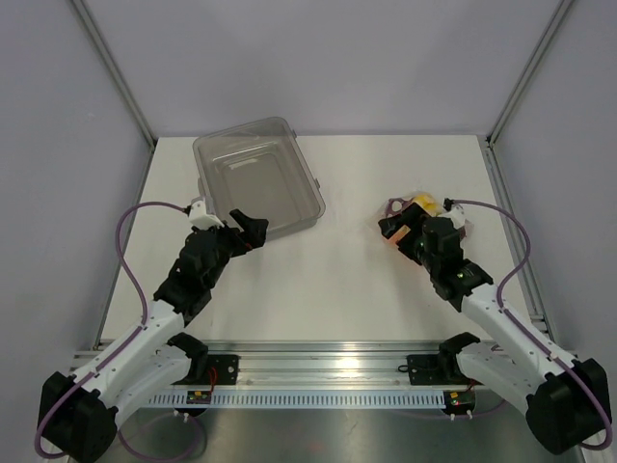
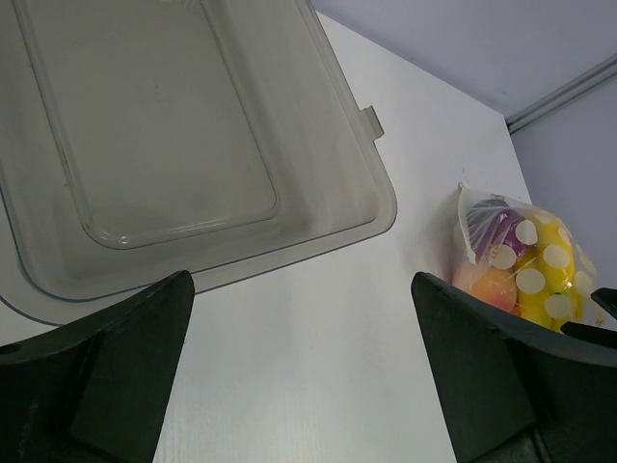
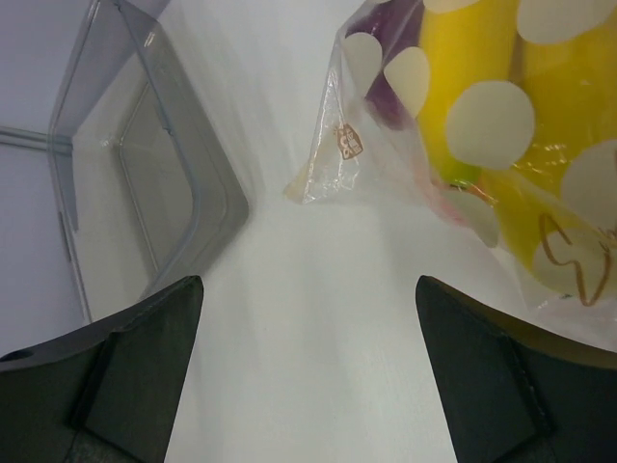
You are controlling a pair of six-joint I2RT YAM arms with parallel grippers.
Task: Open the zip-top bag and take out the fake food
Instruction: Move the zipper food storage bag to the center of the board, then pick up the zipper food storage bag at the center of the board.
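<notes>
Shows the left gripper (image 2: 304,371) open near the tub (image 2: 376,207), the right gripper (image 3: 308,367) open beside the zip-top bag (image 3: 333,164) of fake food (image 3: 472,87).

Just a rigid clear-grey rectangular plastic tub (image 1: 258,177) sitting upper left of centre on the white surface (image 1: 328,280), open side up.

Clear zip-top bag (image 3: 501,125), white dots; yellow banana (image 3: 482,58); clear-grey tub (image 2: 183,145).
</notes>
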